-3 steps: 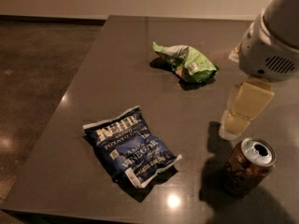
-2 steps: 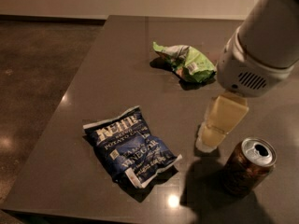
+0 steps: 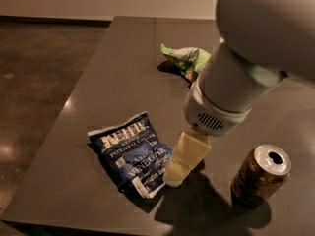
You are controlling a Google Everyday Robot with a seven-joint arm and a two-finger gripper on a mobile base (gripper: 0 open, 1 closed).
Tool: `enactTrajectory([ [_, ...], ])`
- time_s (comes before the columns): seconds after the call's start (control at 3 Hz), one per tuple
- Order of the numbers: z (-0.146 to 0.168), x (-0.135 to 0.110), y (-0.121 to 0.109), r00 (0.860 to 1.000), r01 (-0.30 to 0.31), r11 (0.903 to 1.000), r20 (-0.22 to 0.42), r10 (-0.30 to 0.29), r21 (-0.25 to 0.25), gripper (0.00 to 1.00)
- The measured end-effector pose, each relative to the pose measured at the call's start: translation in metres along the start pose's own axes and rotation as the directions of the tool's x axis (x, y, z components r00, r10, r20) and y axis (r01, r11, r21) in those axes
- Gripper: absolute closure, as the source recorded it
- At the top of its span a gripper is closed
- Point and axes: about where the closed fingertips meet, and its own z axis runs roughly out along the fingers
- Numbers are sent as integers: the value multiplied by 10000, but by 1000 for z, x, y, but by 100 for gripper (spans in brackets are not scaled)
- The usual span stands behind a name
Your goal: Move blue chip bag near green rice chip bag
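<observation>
The blue chip bag (image 3: 132, 152) lies flat on the dark table (image 3: 118, 73) near its front left, white lettering up. The green rice chip bag (image 3: 183, 58) lies crumpled further back, near the middle of the table, its right part hidden behind my arm. My gripper (image 3: 178, 173) reaches down from the large white arm and its pale tip stands at the right edge of the blue bag, low over the table. Whether it touches the bag I cannot tell.
A brown drink can (image 3: 260, 175) with a silver top stands upright at the front right, close to my gripper's right side. The table's left edge and front edge are near the blue bag. A brown floor (image 3: 34, 82) lies to the left.
My arm has swung left and forward, from beside the can to the right edge of the blue bag. It now covers part of the green bag. The bags and can have not moved.
</observation>
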Motion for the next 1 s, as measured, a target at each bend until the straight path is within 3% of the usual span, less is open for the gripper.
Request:
enactTrajectory([
  [0.67, 56, -18, 38, 9993, 371, 9940, 66, -366, -1034, 0],
  [1.0, 74, -24, 46, 9981, 608, 9929, 157, -595, -1024, 0],
])
